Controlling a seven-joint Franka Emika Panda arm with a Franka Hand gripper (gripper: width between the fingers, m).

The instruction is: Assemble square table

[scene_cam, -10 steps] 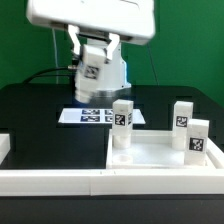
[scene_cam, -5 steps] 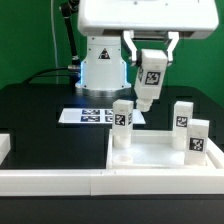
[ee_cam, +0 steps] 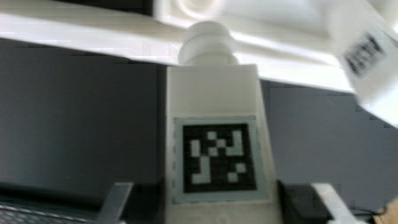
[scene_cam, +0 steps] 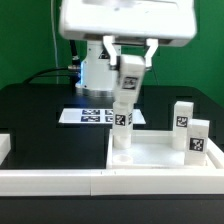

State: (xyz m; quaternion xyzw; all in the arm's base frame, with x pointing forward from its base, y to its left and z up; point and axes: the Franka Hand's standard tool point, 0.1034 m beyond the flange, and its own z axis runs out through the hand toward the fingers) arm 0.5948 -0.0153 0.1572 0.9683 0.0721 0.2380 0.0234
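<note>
The white square table top [scene_cam: 160, 152] lies on the black table, rim up. One tagged white leg [scene_cam: 122, 128] stands upright at its far left corner. Two more legs [scene_cam: 182, 114] [scene_cam: 198, 136] stand on its right side. My gripper [scene_cam: 129, 68] is shut on another tagged leg [scene_cam: 128, 82] and holds it in the air just above the standing leg. In the wrist view the held leg [ee_cam: 217, 120] fills the middle between the two fingers of the gripper [ee_cam: 222, 205], tag facing the camera and narrow peg end pointing away.
The marker board [scene_cam: 92, 115] lies behind the top, in front of the robot base [scene_cam: 100, 70]. Long white border rails [scene_cam: 50, 180] run along the front and left edge. Another leg [ee_cam: 365, 50] shows blurred in the wrist view.
My gripper, carrying the leg, swung from the exterior view's left over to the right, then back to the middle, and now hangs over the standing leg.
</note>
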